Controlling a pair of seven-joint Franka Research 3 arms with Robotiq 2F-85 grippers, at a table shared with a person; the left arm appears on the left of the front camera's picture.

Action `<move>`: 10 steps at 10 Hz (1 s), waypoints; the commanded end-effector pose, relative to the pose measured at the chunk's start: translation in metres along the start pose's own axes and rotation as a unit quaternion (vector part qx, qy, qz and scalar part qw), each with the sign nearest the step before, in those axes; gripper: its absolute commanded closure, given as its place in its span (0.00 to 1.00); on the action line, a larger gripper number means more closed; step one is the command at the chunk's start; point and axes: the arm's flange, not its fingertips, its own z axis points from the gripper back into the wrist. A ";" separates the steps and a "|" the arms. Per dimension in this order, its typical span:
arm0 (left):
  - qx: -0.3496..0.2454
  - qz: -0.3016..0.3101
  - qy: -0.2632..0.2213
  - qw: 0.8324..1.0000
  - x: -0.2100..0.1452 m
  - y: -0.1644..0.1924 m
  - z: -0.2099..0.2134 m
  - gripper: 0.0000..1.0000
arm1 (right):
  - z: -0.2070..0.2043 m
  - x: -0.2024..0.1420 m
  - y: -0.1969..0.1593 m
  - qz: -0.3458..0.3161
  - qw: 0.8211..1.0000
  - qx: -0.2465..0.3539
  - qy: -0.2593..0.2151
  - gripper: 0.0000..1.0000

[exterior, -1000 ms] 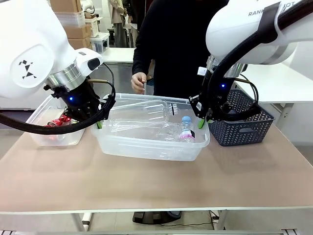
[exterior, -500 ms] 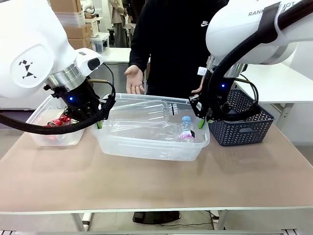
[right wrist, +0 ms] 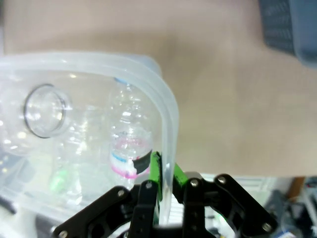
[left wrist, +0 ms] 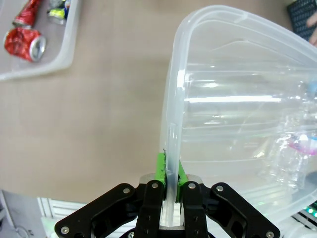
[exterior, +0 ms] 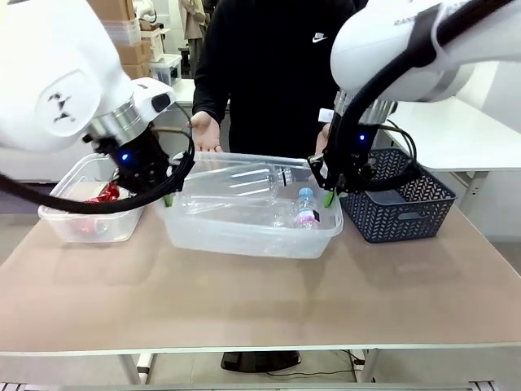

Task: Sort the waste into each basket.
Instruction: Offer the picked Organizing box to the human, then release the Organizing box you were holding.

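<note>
The big clear tub [exterior: 244,241] hangs a little above the table between both arms. It holds several clear plastic bottles, among them one with a pink label [exterior: 304,208] [right wrist: 128,144]. My left gripper [exterior: 167,198] [left wrist: 169,167] is shut on the tub's left rim [left wrist: 179,74]. At the other end my right gripper [exterior: 328,198] [right wrist: 165,172] is shut on the right rim [right wrist: 168,115]. A smaller clear tub [exterior: 57,213] at the left holds crushed red cans [exterior: 104,195] [left wrist: 22,42].
A dark blue lattice basket [exterior: 400,208] stands right beside the big tub on the right. A person in black stands at the far edge, one hand [exterior: 203,133] open above the tub's back rim. Bare tabletop [exterior: 260,301] lies in front.
Both arms have carried the big tub slightly toward the far side. The person has stepped closer and spread both hands near the tub's back rim.
</note>
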 end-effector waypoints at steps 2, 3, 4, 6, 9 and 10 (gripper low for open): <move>0.003 -0.037 0.004 0.999 0.065 -0.026 -0.031 0.94 | 0.009 0.068 0.027 0.060 0.995 0.046 0.065 0.95; 0.009 -0.040 0.005 0.999 0.076 -0.030 -0.042 0.94 | 0.007 0.080 0.028 0.058 0.994 0.057 0.072 0.95; 0.011 -0.038 0.006 0.999 0.083 -0.034 -0.051 0.94 | 0.005 0.090 0.025 0.048 0.994 0.066 0.070 0.95; 0.008 -0.019 0.006 1.000 0.087 -0.034 -0.059 0.94 | -0.011 0.096 0.017 0.043 0.992 0.074 0.091 0.95; 0.029 -0.032 0.022 0.999 0.082 -0.001 -0.055 0.94 | -0.009 0.097 -0.010 0.030 0.998 0.022 0.056 0.95; 0.029 -0.032 0.022 0.999 0.082 -0.001 -0.055 0.94 | -0.009 0.097 -0.010 0.030 0.998 0.022 0.056 0.95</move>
